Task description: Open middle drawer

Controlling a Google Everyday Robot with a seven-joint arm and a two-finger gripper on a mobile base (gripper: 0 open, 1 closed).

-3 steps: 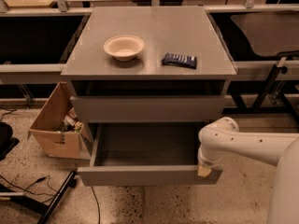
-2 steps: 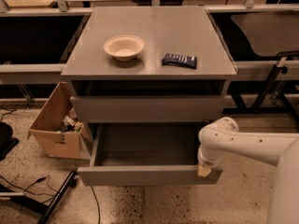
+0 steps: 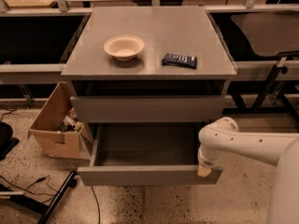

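Note:
The grey cabinet (image 3: pixel 149 36) has its middle drawer (image 3: pixel 147 175) pulled out toward me, showing an empty grey box interior (image 3: pixel 147 146). Above it the top drawer's flat grey front (image 3: pixel 147 108) is closed. The lowest drawer is hidden under the open one. My gripper (image 3: pixel 204 170) hangs from the white arm (image 3: pixel 243 141) that comes in from the right. It sits at the right end of the open drawer's front, at its upper edge, with its tan tip against the panel.
A beige bowl (image 3: pixel 124 47) and a dark snack packet (image 3: pixel 179 60) lie on the cabinet top. An open cardboard box (image 3: pixel 56 125) with clutter stands on the floor at the left. Cables (image 3: pixel 28 183) run across the speckled floor. Metal frames stand behind and at the right.

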